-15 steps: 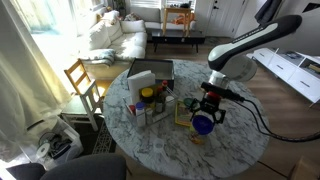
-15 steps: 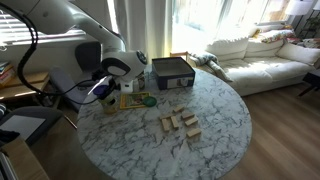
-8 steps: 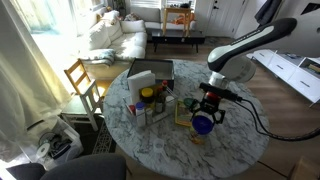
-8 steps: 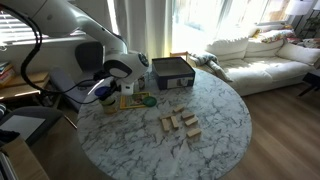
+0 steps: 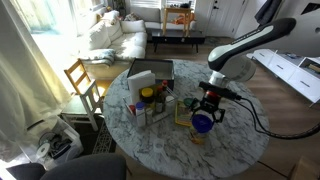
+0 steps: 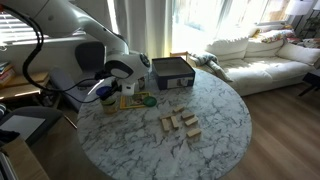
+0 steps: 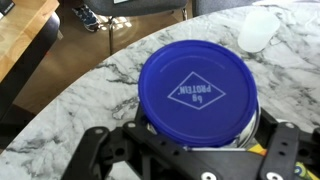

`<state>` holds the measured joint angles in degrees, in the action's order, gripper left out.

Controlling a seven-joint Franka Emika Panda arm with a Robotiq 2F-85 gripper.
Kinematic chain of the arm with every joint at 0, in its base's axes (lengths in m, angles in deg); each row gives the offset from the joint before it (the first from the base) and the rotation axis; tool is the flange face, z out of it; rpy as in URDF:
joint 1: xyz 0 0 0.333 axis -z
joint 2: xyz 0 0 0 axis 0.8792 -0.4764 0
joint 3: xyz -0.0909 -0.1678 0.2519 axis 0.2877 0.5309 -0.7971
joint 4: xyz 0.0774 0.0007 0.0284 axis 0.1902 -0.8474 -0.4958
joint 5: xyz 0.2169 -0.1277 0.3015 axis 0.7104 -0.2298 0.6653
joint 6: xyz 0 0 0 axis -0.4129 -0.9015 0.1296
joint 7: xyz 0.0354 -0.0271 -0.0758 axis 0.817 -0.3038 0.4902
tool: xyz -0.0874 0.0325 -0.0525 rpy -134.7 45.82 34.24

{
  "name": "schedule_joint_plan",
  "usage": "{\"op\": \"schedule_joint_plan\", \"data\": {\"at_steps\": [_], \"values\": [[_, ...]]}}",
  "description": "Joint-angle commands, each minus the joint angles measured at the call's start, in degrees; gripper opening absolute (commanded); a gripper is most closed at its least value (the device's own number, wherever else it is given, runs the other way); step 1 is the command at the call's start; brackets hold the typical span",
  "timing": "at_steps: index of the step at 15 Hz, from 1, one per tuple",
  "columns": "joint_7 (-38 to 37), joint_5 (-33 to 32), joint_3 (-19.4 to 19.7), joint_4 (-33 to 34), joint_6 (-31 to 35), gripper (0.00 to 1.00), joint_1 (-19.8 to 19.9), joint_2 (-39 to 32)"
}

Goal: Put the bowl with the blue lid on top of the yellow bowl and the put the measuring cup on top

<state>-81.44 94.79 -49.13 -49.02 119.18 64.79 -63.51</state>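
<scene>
The two black fingers point(image 7: 98, 150) hold the bowl with the blue lid point(image 7: 197, 93) from both sides. They press on its clear body. The bowl is close to the round edge of the counter point(image 7: 295, 75). I cannot tell if it touches the counter. A little past the bowl, a small pale round thing point(image 7: 258, 28) sits on the counter, apart from the bowl. More toward the middle, in an exterior view, stands a jar with a yellow top point(image 5: 147, 94). Some wooden blocks point(image 6: 180, 122) lie in the middle in an exterior view. A dark box point(image 6: 172, 72) sits by the far edge.
</scene>
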Motion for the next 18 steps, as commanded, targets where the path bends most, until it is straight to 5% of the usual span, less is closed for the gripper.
{"op": "schedule_joint_plan", "data": {"at_steps": [1, 18], "values": [[-0.40, 1.36, -0.04, 0.64, -1.72, 0.69, 1.00, -1.08], [0.53, 2.36, 0.29, -0.66, -0.34, 0.69, 1.31, -1.99]]}}
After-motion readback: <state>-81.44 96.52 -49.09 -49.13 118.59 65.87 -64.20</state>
